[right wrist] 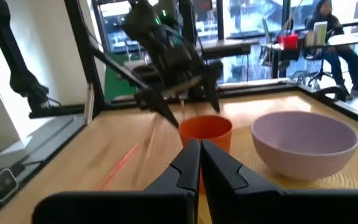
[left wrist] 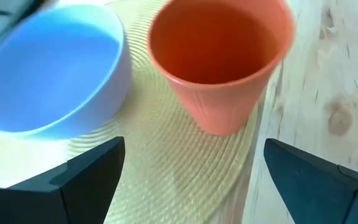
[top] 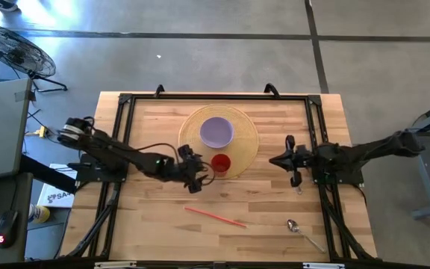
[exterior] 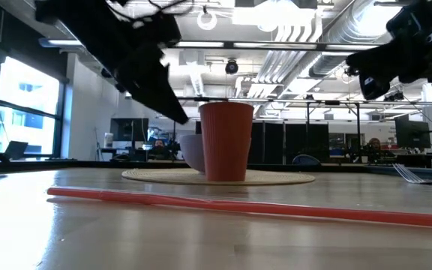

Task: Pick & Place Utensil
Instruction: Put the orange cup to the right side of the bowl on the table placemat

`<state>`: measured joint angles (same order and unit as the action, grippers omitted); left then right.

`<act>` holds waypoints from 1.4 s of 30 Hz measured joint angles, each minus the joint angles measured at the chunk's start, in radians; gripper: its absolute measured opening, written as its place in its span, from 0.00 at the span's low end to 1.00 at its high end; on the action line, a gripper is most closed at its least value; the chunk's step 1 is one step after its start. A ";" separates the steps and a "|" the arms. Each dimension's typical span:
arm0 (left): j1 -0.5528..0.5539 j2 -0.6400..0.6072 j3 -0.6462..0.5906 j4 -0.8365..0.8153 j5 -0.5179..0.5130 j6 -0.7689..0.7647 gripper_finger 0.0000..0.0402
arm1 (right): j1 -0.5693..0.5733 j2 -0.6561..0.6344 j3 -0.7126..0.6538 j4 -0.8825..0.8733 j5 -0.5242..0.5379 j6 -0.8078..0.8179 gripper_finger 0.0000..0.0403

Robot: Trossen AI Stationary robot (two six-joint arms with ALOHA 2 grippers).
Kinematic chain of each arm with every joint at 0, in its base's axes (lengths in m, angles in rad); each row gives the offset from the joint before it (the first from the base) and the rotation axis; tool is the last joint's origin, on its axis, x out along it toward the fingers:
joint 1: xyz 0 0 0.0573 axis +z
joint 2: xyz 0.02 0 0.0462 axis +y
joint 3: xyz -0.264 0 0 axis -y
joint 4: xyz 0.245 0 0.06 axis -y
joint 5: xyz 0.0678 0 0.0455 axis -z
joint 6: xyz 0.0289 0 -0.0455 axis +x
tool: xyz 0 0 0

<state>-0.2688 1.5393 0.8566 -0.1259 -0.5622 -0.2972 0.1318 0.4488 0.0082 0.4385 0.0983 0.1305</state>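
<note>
My left gripper [top: 202, 179] sits just left of centre in the overhead frame, its two dark fingers [left wrist: 86, 180] spread wide and holding nothing, right beside the orange ribbed plastic cup [top: 221, 164]. In my left wrist view that cup [left wrist: 222, 59] fills the upper middle, standing upright on the edge of the round woven straw-coloured placemat [top: 245, 146], with the pale lavender bowl [top: 217, 131] on the mat just left of it.

Lower in the overhead frame, well apart from my gripper, the thin red straw [top: 215, 216] lies flat on the light wooden slatted table [top: 155, 224]. The silver metal spoon [top: 303, 232] lies at the lower right, apart from the straw.

My right gripper [top: 278, 160] is moving at centre right, pinched closed and empty, pointing at the mat.

Off the table at lower left, a white box [top: 51, 196] carries dark lettering that I cannot read in full.
</note>
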 joint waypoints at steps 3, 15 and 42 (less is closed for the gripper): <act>-0.042 -0.043 0.000 -0.047 -0.028 -0.015 0.94 | 0.000 0.168 0.000 0.136 0.003 -0.002 0.05; -0.085 -0.080 0.000 -0.246 -0.019 -0.129 0.94 | 0.000 0.739 0.185 0.346 0.064 -0.042 0.37; -0.085 -0.080 0.000 -0.329 0.053 -0.184 0.94 | -0.085 1.322 0.566 0.346 0.010 -0.131 0.84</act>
<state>-0.3541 1.4597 0.8562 -0.4548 -0.5091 -0.4814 0.0464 1.7704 0.5746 0.7841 0.1079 -0.0010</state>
